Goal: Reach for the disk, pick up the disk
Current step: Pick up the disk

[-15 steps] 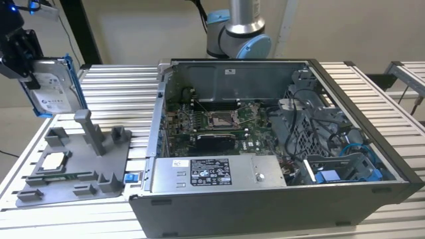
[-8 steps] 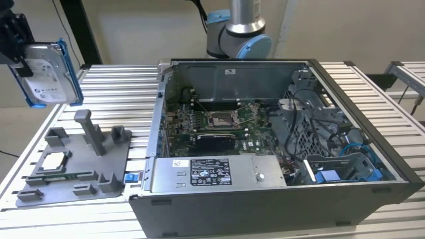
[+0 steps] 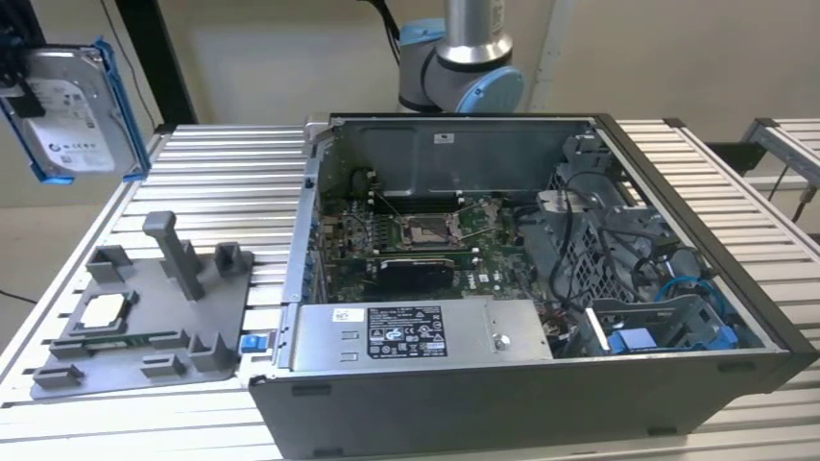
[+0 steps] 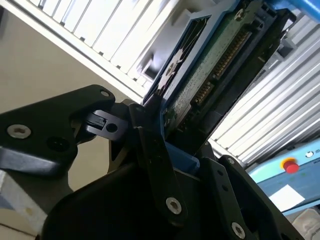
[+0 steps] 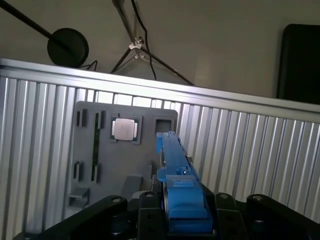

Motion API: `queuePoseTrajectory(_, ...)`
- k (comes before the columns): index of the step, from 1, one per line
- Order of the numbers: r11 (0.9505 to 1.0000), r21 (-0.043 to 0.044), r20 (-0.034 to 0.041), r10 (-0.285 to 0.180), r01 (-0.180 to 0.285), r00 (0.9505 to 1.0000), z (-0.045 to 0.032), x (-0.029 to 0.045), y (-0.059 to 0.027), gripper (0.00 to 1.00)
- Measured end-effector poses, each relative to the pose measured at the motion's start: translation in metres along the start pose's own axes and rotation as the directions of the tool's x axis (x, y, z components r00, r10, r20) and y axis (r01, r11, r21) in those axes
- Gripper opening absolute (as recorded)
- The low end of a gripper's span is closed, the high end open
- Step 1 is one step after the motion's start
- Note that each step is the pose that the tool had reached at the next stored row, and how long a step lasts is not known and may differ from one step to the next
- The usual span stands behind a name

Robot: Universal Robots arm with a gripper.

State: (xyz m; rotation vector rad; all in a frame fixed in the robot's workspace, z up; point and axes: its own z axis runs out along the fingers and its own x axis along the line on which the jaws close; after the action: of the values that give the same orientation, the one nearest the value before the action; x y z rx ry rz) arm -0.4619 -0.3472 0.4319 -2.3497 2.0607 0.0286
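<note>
The disk [image 3: 75, 110], a silver-grey drive with a white label and blue side rails, hangs in the air at the exterior view's upper left, above the table's corner. My gripper [image 3: 12, 77] is shut on it from the far left edge of that view. In the second wrist view the disk's green circuit-board underside [image 4: 212, 75] rises from between the black fingers [image 4: 152, 145] of the gripper [image 4: 182, 137]. The first wrist view shows the disk edge-on as a blue rail [image 5: 172, 165] clamped in the gripper [image 5: 182, 212], high over the slatted table.
An open computer case [image 3: 717, 288] sits mid-table, with a grey labelled power-supply box [image 3: 410, 331] at its front. A grey fixture plate [image 3: 167, 331] [image 5: 130, 165] lies below the disk, carrying a small square silver chip [image 3: 103, 309] [image 5: 124, 129]. The arm's base [image 3: 462, 72] stands behind the case.
</note>
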Motion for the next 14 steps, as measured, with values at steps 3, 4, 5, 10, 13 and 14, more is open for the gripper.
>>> queuePoseTrajectory(3,1.0,0.0008,-0.0002,-0.006,0.006,1.0,-0.0134,-0.0003,0.0,0.0)
queuePoseTrajectory(4,1.0,0.0018,-0.0003,-0.007,0.007,1.0,-0.0182,-0.0004,0.0,0.0)
queuePoseTrajectory(5,1.0,0.0028,-0.0005,-0.009,0.009,1.0,-0.0223,-0.0005,0.0,0.0)
queuePoseTrajectory(10,0.9998,0.0129,-0.002,-0.014,0.014,0.9999,-0.0411,-0.001,0.0002,0.0)
queuePoseTrajectory(13,0.9997,0.0168,-0.0025,-0.016,0.016,0.9999,-0.0542,-0.0013,0.0004,0.0)
queuePoseTrajectory(14,0.9997,0.0178,-0.0027,-0.017,0.017,0.9999,-0.0585,-0.0014,0.0005,0.0)
